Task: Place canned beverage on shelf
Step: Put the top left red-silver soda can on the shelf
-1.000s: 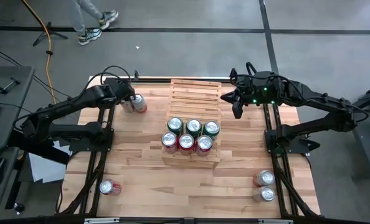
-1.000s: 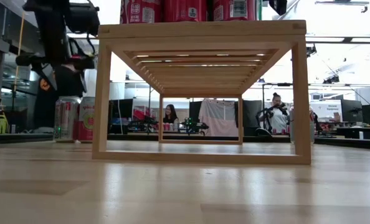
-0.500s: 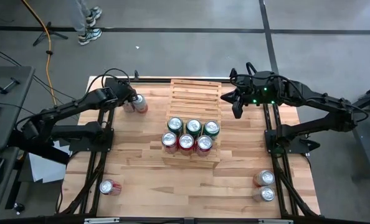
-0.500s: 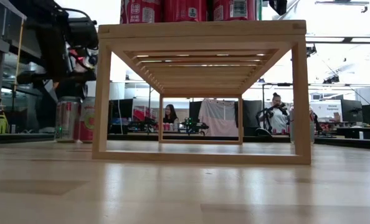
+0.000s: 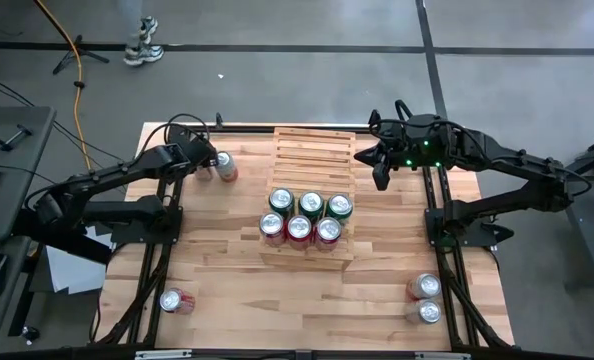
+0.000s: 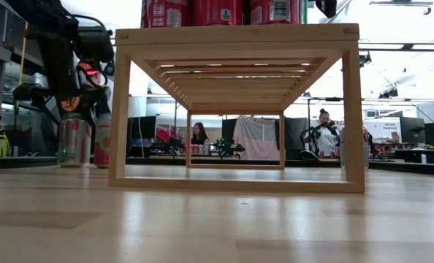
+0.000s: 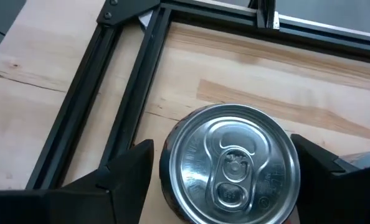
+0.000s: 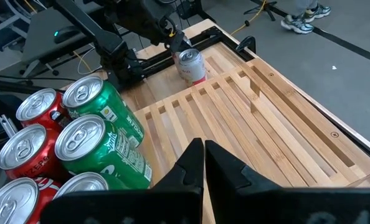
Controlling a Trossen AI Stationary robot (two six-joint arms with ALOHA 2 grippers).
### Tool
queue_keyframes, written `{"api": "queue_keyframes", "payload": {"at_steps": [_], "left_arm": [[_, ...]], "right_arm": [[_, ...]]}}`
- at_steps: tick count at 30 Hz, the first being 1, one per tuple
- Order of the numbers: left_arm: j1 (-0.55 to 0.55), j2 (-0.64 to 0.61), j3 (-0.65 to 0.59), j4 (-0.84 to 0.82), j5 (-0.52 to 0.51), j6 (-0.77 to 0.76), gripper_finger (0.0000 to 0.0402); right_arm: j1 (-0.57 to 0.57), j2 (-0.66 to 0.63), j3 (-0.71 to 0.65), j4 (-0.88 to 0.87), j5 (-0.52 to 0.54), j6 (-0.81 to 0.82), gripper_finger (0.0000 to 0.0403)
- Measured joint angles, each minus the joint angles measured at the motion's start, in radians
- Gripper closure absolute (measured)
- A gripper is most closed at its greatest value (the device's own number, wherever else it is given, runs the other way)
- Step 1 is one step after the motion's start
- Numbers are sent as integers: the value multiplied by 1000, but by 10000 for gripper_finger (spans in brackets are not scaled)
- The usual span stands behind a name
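Observation:
A silver-and-red can (image 6: 74,140) stands upright on the table at the far left, with a second, pinkish can (image 5: 224,167) beside it. My left gripper (image 7: 225,174) is open just above the first can's lid (image 7: 232,163), one finger on either side of it, touching nothing that I can see. The pale slatted shelf (image 5: 314,150) stands at the table's middle, with several red and green cans (image 5: 310,205) on its near tiers. My right gripper (image 8: 203,158) is shut and empty above the shelf's far right corner.
One can (image 5: 174,300) stands at the near left and two cans (image 5: 424,287) stand at the near right. The shelf's far slats (image 8: 260,118) are bare. The table's black frame rail (image 7: 129,81) runs close by the left gripper. People sit in the room behind.
My left gripper has come down and a little toward the table's right, ending over the silver-and-red can with its fingers on either side of the lid. My right arm has kept still.

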Motion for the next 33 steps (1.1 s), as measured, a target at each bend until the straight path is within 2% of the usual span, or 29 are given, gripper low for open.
{"api": "queue_keyframes", "payload": {"at_steps": [4, 13, 17, 24, 33], "left_arm": [[0, 1, 0, 0, 0, 1, 152], [-1, 15, 4, 1, 0, -4, 240], [-2, -16, 33, -24, 47, 55, 245], [-2, -105, 195, -92, 18, 183, 251], [-4, -162, 474, -127, -4, 355, 269]], "right_arm": [[0, 0, 0, 0, 0, 0, 402], [0, 0, 0, 0, 0, 0, 402], [0, 0, 0, 0, 0, -2, 402], [0, 0, 0, 0, 0, -2, 402], [0, 0, 0, 1, 0, -3, 402]]}}
